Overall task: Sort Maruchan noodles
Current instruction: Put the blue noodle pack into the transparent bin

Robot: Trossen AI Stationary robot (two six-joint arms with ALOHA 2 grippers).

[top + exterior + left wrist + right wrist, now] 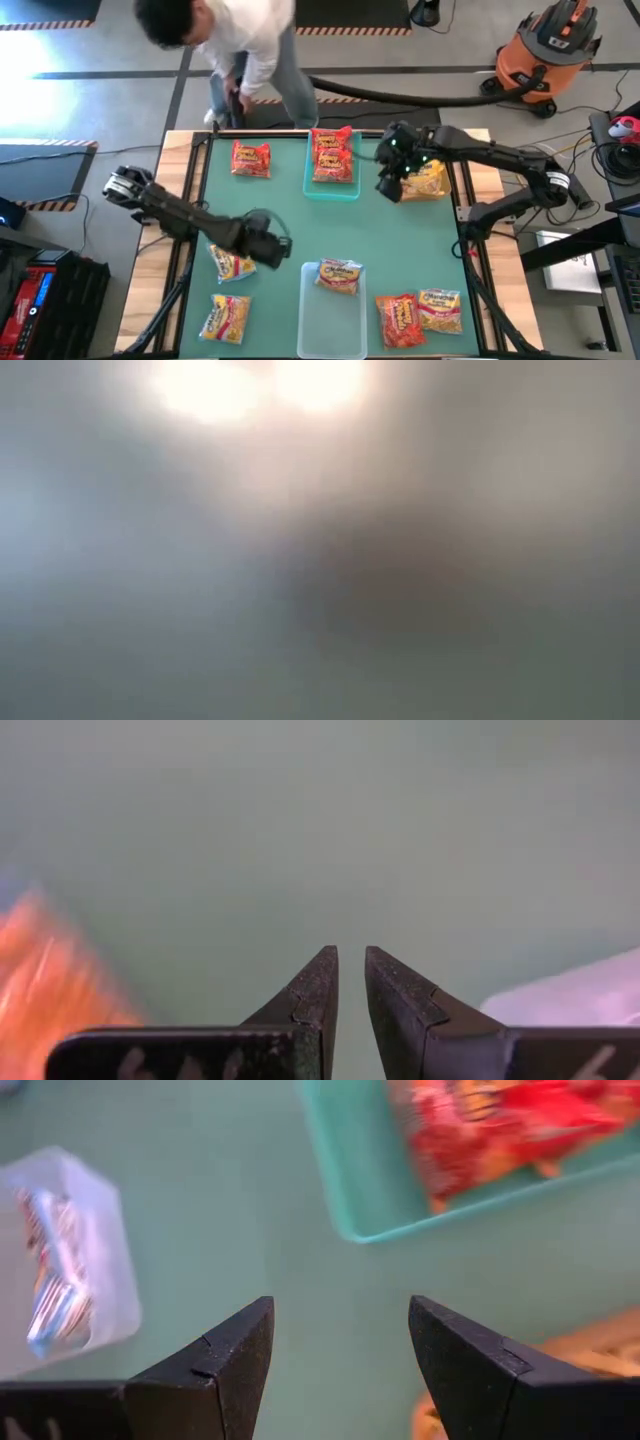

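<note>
Maruchan noodle packets lie spread over the green mat. Red ones fill the teal bin [332, 165] [400, 1200], and another red one [251, 158] lies to its left. A yellow packet [338, 275] rests in the clear bin [332, 310]. Yellow packets [232, 263] [225, 318] lie at the near left. My left gripper [274, 249] [350, 952] hangs shut and empty over bare mat beside the farther of them. My right gripper [388, 187] [340, 1305] stands open and empty right of the teal bin, next to a yellow packet [425, 182] [590, 1348].
A red packet [400, 320] and a yellow one [440, 310] lie at the near right. A person [240, 45] bends over the floor beyond the table's far edge. Bare mat lies between the two bins. The low view is a blur and shows nothing.
</note>
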